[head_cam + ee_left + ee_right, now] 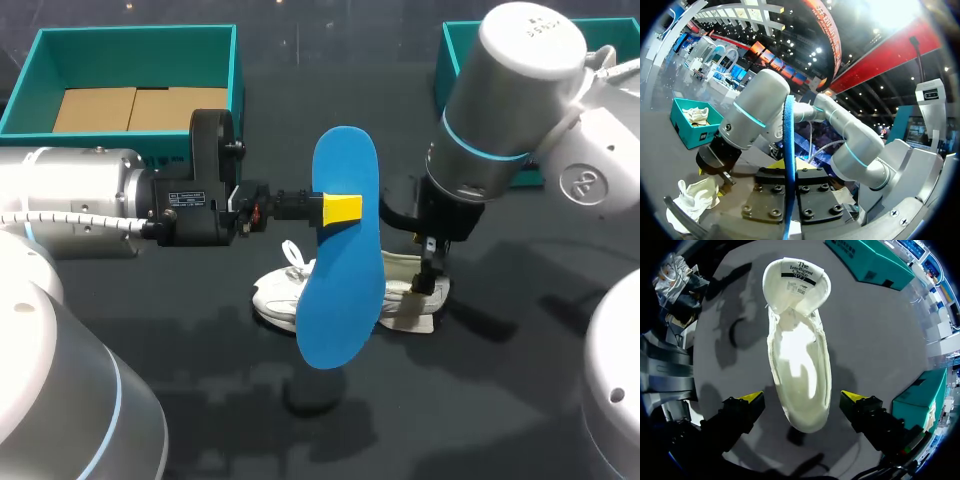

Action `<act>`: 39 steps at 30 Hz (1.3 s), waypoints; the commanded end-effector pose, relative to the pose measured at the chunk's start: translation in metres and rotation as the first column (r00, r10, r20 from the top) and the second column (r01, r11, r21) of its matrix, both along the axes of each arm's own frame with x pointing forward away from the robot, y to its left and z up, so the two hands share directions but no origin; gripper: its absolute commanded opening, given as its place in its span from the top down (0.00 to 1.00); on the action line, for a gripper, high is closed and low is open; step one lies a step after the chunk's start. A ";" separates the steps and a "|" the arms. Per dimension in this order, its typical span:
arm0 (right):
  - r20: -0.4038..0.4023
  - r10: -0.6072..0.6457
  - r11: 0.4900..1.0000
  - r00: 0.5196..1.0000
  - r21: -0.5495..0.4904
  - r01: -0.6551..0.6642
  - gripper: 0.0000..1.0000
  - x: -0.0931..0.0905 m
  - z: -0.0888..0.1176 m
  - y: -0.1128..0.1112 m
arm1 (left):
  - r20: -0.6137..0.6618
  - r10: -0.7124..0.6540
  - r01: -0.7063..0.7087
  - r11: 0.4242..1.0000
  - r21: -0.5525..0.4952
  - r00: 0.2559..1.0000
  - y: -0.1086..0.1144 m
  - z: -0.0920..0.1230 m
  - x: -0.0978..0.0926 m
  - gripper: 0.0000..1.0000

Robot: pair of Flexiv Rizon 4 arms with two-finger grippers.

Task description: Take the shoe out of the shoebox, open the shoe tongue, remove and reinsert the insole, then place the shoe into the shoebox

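K: Dark tabletop [200, 400] under both arms. Logging which step?

M: Reads as insole out, reinsertion pending. Judged from the tongue [797, 282] folded forward and the bare bed inside the shoe.

K: Starting at the left gripper [345, 208]?

M: Clamped on the blue insole [345, 290], one pad on each face, roughly mid-length. Holding it on edge, above and across the white shoe [275, 295]. Seemingly clear of the shoe, though hard to confirm from the head view.

K: And the right gripper [802, 397]?

M: Spread wide, holding nothing. Poised over the shoe's heel end with a finger to either side. No contact visible in the right wrist view.

K: Shoe itself?

M: Resting sole down on the tabletop, mouth up, with loose laces toward the toe.

K: Next move?

M: Probably: tip the insole flat, line up toe to toe with the shoe, feed in under the tongue, then press down at the heel. Likely calls for steadying the heel with the right gripper. Worth watching for buckling of the soft insole or snagging on the laces.

K: Shoebox?

M: Teal shoebox [240, 70] beyond the shoe on the left arm's side, cardboard floor showing. Not needed until the last step.
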State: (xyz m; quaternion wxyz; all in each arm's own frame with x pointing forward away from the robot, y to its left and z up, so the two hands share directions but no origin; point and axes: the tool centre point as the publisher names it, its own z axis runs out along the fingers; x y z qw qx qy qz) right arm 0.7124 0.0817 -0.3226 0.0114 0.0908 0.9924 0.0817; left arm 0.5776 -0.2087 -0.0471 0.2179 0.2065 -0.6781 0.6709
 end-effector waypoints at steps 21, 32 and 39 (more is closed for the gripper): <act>0.011 0.116 0.993 0.993 0.001 -0.116 0.00 0.044 -0.023 0.044 | 0.000 0.005 -0.005 1.000 -0.001 1.000 -0.004 0.000 -0.002 1.00; -0.013 0.137 0.990 0.990 -0.043 -0.137 0.00 0.049 -0.039 0.055 | 0.000 0.005 -0.005 1.000 -0.001 1.000 -0.004 0.000 -0.002 1.00; -0.017 0.134 0.988 0.991 -0.081 -0.135 0.00 0.049 -0.043 0.059 | 0.000 0.005 -0.005 1.000 -0.001 1.000 -0.004 0.000 -0.002 1.00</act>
